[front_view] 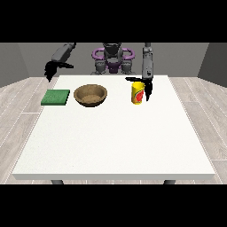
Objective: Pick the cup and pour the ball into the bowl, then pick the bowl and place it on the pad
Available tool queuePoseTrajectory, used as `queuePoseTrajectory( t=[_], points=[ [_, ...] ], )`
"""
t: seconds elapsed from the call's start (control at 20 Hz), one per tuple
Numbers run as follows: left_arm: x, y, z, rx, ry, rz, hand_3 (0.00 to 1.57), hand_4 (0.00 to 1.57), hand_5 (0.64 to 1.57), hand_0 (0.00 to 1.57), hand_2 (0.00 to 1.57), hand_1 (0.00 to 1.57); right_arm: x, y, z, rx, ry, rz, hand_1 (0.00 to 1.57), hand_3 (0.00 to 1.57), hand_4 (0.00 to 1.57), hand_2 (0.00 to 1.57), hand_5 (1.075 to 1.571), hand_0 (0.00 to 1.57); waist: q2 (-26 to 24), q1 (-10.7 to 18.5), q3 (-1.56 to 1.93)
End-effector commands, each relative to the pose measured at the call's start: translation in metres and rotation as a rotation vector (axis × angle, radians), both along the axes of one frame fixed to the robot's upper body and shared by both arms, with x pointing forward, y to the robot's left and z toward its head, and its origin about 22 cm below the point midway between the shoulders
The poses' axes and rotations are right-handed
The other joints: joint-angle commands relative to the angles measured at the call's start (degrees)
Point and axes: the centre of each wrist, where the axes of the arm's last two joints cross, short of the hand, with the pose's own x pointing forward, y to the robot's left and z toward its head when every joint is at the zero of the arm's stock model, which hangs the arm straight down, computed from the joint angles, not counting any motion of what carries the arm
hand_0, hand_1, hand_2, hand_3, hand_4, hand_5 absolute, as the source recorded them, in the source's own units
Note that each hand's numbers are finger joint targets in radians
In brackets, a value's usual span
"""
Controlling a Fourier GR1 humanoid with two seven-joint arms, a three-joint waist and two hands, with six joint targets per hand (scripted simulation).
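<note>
1. The yellow cylindrical cup with a red label point(138, 93) stands upright on the large white table point(115, 142), right of centre in the frame. No ball is visible from this angle; it is presumably inside.
2. The hand at the view's right point(147, 87) hangs just beside the cup, thumb reaching over its rim and fingers down its right side. It appears spread around the cup, not closed; actual contact cannot be confirmed.
3. The hand at the view's left point(51, 70) hovers at upper left beyond the table edge, holding nothing; its finger position cannot be told.
4. The brown wooden bowl point(90, 95) sits between the cup and the flat green square pad point(56, 97), apart from both.
5. Risks: closing off-centre may tip the cup and spill the ball; a pour begun short of the bowl may send the ball rolling across the table.
</note>
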Motion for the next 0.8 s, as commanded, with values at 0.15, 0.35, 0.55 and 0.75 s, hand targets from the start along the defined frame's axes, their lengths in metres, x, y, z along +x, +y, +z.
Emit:
queuePoseTrajectory(
  t=[0.15,0.35,0.55,0.75],
  points=[
    [-0.005,0.03,-0.008,0.302,-0.001,0.182,1.57,0.79,1.524,1.29,1.57,1.29,0.002,-0.009,0.003,0.0,-0.011,0.023,0.0,0.0,0.0,0.0,1.562,0.0,0.89,-2.44,0.1],
    [-0.002,0.01,-0.019,0.355,-0.004,0.245,1.57,0.83,1.511,1.31,1.57,1.31,0.005,-0.023,0.02,-0.012,-0.03,0.037,0.0,0.0,0.0,0.0,1.556,0.0,1.72,-4.93,0.01],
    [0.011,0.008,-0.01,0.345,-0.036,0.295,1.57,0.88,1.505,1.34,1.57,1.34,0.007,-0.042,0.04,-0.007,-0.086,0.029,0.0,0.0,0.0,0.0,1.556,0.0,4.43,-5.96,-0.01],
    [0.012,-0.018,-0.009,0.442,-0.012,0.281,1.57,0.95,1.525,1.36,1.57,1.36,-0.004,-0.06,0.007,-0.008,0.006,-0.01,0.0,0.0,0.0,0.0,1.555,0.0,-1.66,-3.21,0.07]
  ],
)
